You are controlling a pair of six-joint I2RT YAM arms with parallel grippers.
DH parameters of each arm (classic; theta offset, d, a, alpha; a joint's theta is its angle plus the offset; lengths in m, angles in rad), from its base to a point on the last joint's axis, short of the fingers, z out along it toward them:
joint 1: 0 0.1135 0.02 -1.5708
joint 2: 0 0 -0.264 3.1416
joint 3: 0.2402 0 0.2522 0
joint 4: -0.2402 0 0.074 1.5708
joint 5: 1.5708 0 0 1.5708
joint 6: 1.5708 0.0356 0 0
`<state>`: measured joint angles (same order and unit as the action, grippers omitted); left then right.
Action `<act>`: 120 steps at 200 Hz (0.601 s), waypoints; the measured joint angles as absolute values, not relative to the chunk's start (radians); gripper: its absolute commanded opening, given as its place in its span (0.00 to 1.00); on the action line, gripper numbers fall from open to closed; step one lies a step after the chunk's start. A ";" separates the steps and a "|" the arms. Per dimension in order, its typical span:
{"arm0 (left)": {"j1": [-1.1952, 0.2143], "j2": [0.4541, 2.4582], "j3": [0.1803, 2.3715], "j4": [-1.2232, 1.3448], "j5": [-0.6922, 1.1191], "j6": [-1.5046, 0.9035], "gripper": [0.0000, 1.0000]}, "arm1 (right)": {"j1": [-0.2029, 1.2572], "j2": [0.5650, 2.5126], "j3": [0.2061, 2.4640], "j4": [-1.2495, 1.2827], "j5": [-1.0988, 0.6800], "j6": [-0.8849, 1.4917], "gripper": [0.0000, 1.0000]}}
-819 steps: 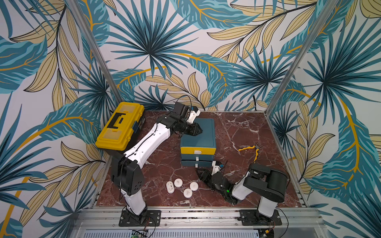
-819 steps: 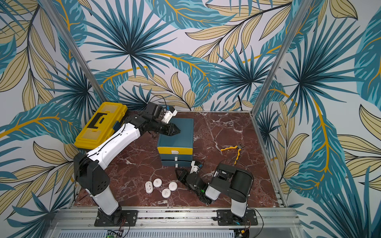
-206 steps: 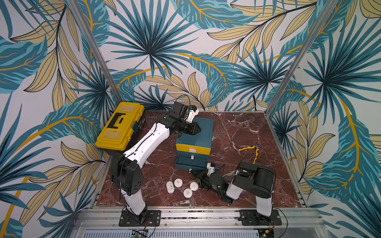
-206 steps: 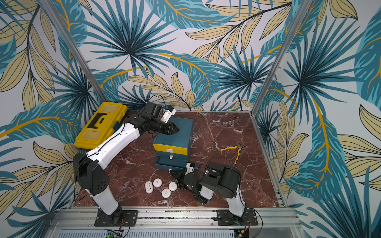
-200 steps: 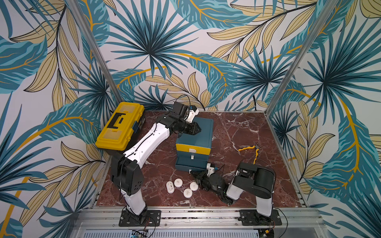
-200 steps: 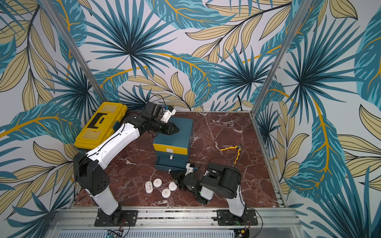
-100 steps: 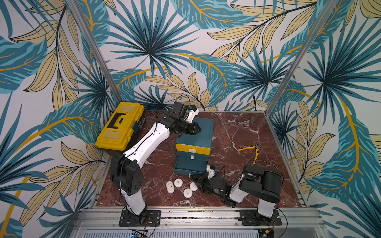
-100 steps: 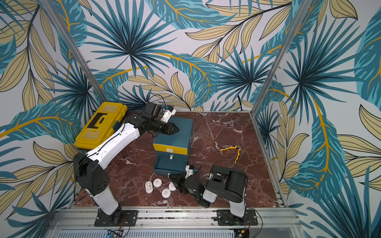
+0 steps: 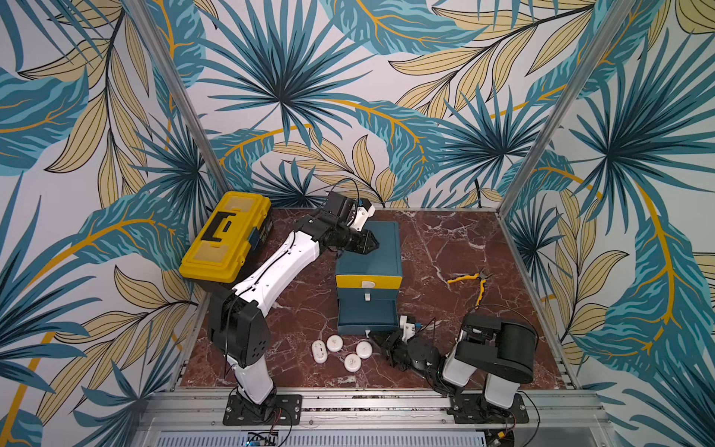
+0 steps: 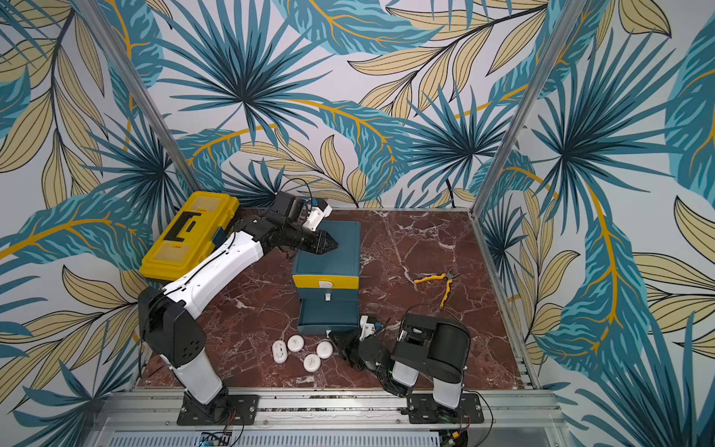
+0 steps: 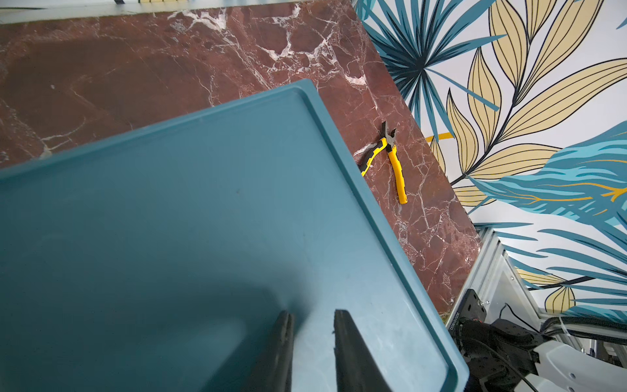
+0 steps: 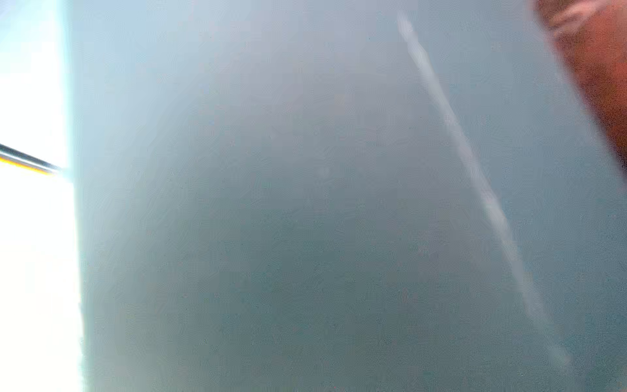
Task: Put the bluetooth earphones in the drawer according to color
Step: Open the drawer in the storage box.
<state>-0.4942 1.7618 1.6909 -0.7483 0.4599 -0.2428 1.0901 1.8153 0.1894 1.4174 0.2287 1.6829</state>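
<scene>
**Lowest drawer pulled out, four white cases before it**

Left of the drawer cabinet [image 9: 387,253] lies a yellow toolbox [image 9: 226,236]. The left gripper [image 9: 376,244] is over the left part of the cabinet's top, its fingers [image 11: 342,336] only a narrow slit apart and holding nothing. Before the cabinet, a little to its left, four white earphone cases [image 9: 334,343] lie close together. The lowest drawer [image 9: 367,314] stands pulled out. The right gripper [image 9: 374,339] is at this drawer's front, fingers closed; whether they pinch the handle I cannot tell. Right of the cabinet lie yellow pliers [image 9: 470,279].
</scene>
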 measured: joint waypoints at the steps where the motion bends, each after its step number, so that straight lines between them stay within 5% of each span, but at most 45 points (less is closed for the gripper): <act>1: -0.494 1.762 1.691 -0.749 0.460 -0.243 0.27 | 1.089 1.814 0.189 1.417 0.228 1.682 0.00; 120: -0.503 1.769 1.698 -0.749 0.468 -0.243 0.27 | 0.989 1.435 0.072 1.137 0.220 1.642 0.00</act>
